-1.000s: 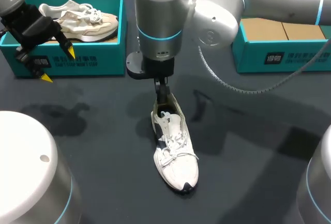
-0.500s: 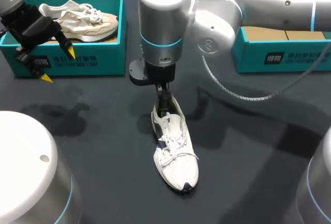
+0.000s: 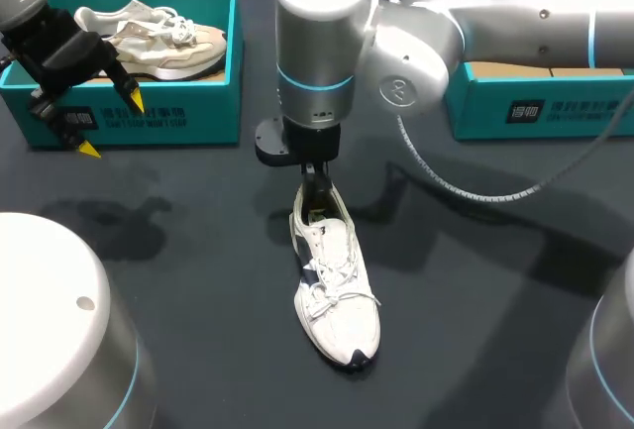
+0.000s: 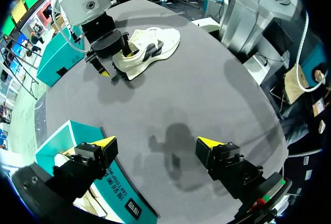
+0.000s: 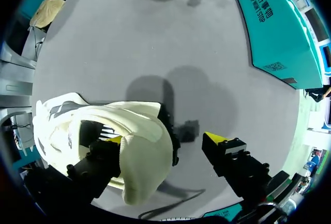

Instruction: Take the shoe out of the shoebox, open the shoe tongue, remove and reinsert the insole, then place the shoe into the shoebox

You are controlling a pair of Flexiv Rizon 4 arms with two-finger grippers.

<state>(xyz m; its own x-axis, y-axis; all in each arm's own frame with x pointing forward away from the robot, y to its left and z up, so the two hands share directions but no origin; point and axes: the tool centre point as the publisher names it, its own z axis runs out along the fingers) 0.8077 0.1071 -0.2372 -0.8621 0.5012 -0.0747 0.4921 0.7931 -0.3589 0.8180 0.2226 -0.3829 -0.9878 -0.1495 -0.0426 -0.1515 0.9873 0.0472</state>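
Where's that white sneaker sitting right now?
In the head view the white sneaker lies in the middle of the table, toe toward the camera, its heel under the right gripper; a teal shoebox stands farther back on the left.

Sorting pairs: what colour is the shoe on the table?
The shoe is white with dark markings; head view shows it best.

Lighting is bright, even and from overhead. The dark table (image 3: 475, 280) carries soft-edged shadows. A broad one lies under the right arm (image 3: 426, 43) toward the table's right edge. A fainter one lies under the left gripper (image 3: 111, 125) near the left edge. The arm's silver housing shows mild glare. The white shoe (image 3: 334, 290) is evenly lit and not washed out.
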